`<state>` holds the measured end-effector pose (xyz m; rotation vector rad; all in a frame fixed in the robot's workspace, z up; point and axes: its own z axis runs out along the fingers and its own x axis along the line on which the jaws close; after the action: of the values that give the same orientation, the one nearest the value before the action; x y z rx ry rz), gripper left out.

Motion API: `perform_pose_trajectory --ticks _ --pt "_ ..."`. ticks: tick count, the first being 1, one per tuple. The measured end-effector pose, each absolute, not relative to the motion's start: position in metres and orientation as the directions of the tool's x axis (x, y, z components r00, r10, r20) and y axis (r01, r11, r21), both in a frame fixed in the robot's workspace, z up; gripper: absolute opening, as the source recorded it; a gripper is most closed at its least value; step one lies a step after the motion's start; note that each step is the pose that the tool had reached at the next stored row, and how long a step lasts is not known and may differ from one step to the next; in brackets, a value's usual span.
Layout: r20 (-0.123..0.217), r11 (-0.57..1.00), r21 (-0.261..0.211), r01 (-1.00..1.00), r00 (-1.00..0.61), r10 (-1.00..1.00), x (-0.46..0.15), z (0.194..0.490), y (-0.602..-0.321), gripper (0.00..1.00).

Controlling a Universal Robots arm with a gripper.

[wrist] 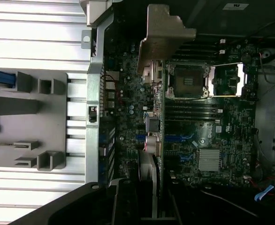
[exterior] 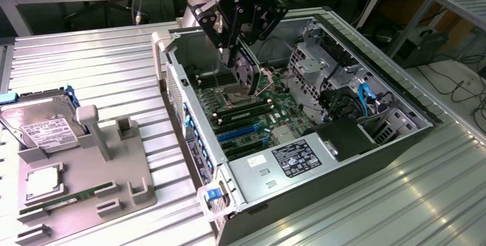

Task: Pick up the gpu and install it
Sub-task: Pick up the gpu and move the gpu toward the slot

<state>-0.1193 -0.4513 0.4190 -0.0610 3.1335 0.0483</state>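
Fingers clamped on gpu, which hangs edge-on in upper centre of exterior frame, over motherboard inside pc case. Risk: card looks tilted and not yet over blue slots, so it could miss the slot, knock nearby parts or slip in grip.

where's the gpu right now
In the exterior view the gpu hangs on edge in the end effector, over the motherboard inside the open case, close by the CPU socket.
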Motion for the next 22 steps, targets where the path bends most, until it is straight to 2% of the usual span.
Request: perform_pose_trajectory --ticks 22 --pt "-0.008 0.999 0.030 -0.039 -0.999 -0.039 -0.087 0.418 -0.451 0.28"
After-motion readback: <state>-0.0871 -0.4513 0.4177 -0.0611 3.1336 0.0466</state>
